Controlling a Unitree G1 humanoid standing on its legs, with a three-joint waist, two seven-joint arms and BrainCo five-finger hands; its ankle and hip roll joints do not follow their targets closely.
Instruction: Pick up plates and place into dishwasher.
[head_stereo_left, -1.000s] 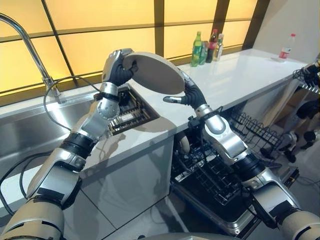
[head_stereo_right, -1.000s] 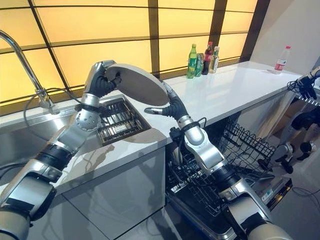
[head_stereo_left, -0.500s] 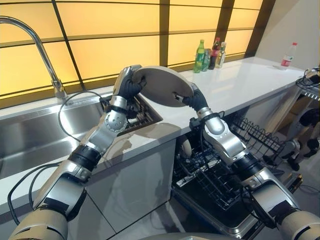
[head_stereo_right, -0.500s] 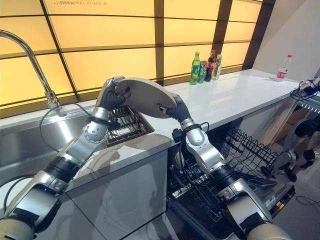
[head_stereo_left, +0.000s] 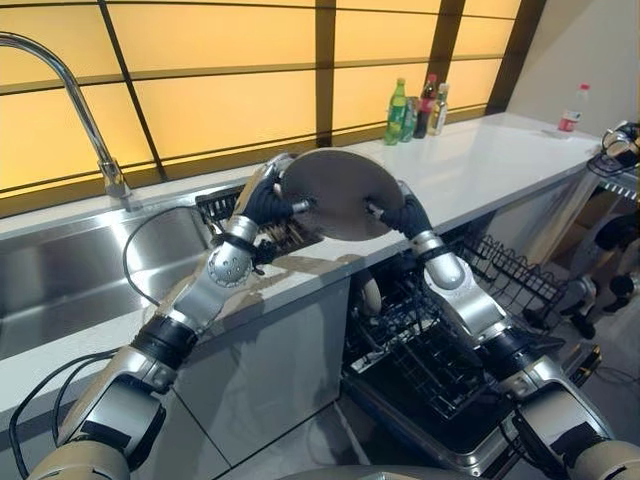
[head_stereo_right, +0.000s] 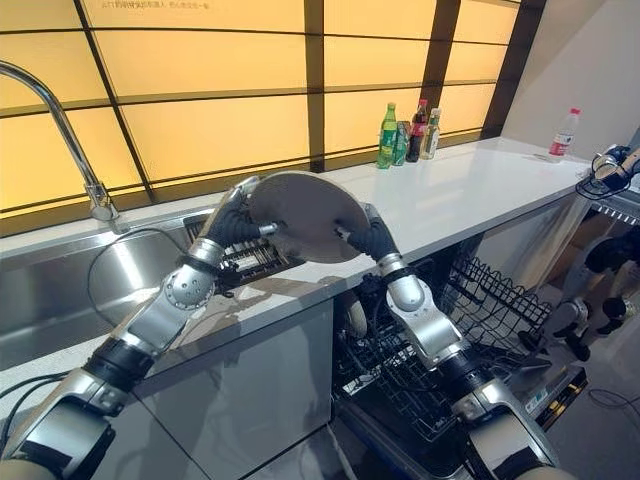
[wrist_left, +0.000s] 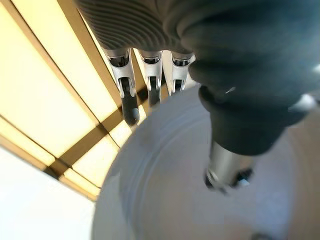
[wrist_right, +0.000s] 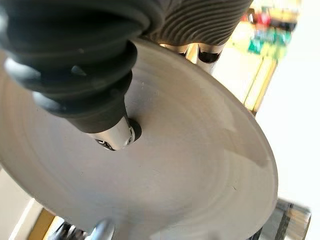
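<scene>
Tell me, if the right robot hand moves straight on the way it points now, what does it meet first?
The plate it already grips; beyond that, probably the left robot hand on the opposite rim.

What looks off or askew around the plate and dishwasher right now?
Nothing looks spilled or damaged. The grey plate is held tilted on edge above the counter, pinched between the left hand and right hand. That suits a handover. The dishwasher rack is pulled out and open below, ready.
</scene>
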